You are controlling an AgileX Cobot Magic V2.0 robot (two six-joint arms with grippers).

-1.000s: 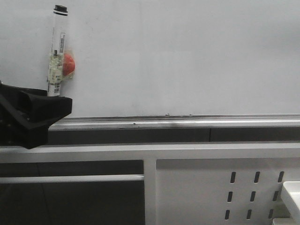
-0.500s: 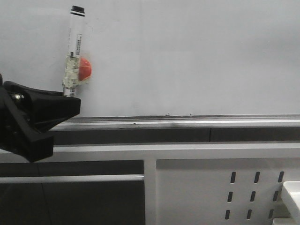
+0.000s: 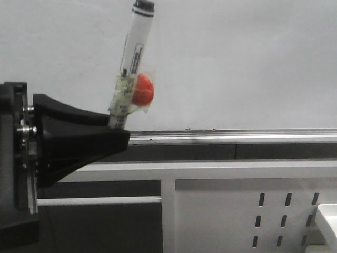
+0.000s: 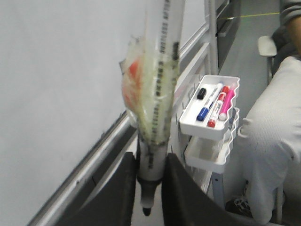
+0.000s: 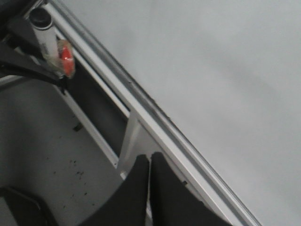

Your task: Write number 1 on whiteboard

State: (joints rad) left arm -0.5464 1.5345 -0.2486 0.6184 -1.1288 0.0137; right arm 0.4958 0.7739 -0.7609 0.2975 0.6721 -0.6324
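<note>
My left gripper (image 3: pixel 120 136) is shut on the white marker pen (image 3: pixel 134 55), which has a black top end and a red blob (image 3: pixel 142 88) taped to it. The pen leans to the right in front of the whiteboard (image 3: pixel 237 63), above its silver ledge (image 3: pixel 237 135). In the left wrist view the pen (image 4: pixel 160 89) sits between the fingers of the gripper (image 4: pixel 149 162), with a dark narrow end pointing back past them. No black stroke of a number 1 shows on the board. My right gripper (image 5: pixel 149 161) is shut and empty, below the ledge; the whiteboard (image 5: pixel 211 70) fills only the right part of its wrist view.
A white frame panel with slotted holes (image 3: pixel 253 211) stands below the ledge. A white tray (image 4: pixel 209 113) with several coloured markers hangs on the frame to the right. A person in grey (image 4: pixel 273 141) sits beyond it.
My left gripper has moved right and grown larger in the front view. The pen has gone from nearly upright to leaning right.
</note>
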